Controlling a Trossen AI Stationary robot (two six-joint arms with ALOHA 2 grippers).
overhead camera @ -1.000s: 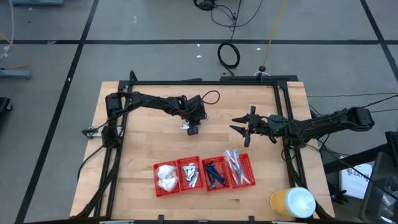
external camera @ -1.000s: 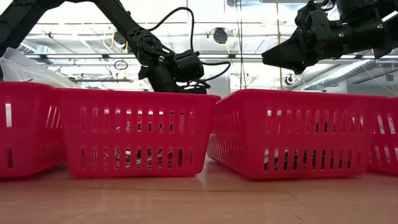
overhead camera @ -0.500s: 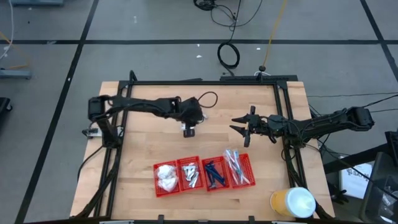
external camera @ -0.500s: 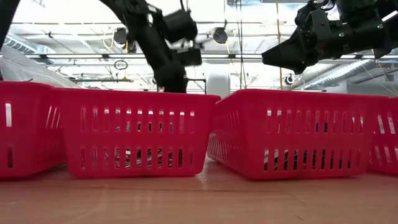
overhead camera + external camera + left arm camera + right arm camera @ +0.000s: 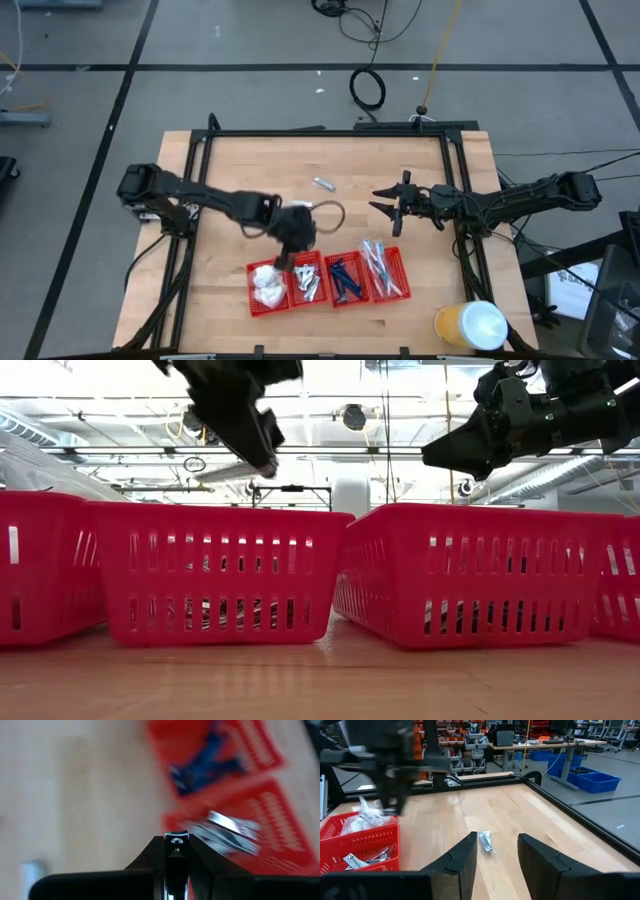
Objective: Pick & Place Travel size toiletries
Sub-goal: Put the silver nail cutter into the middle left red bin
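Four red mesh baskets (image 5: 328,280) stand in a row near the table's front edge. From left to right they hold white packets (image 5: 266,285), silvery sachets (image 5: 307,282), dark blue sticks (image 5: 346,279) and pale wrapped sticks (image 5: 384,266). My left gripper (image 5: 284,262) hangs over the two left baskets, shut on a silvery foil sachet (image 5: 232,470). Another sachet (image 5: 323,183) lies flat on the bare wood farther back. My right gripper (image 5: 383,207) hovers open at mid-right, level, facing that sachet (image 5: 485,841). My left gripper pinches a silvery foil sachet between its two fingers, which slant down toward the baskets. One end (image 5: 175,841) shows at the fingertips. In the low view the sachet (image 5: 236,468) sticks out below the fingers, tilted and clear of the basket rims.
A black frame rail (image 5: 330,133) runs round the table's far and side edges. A yellow and white container (image 5: 470,326) stands at the near right corner. A loop of cable (image 5: 328,213) hangs by my left wrist. Bare wood lies between the baskets and the far rail.
My left gripper has risen from the wood in the far middle of the table and swung toward the near edge, ending above the two left baskets with the sachet between its fingers. The sachet left on the wood has come into view where the arm was.
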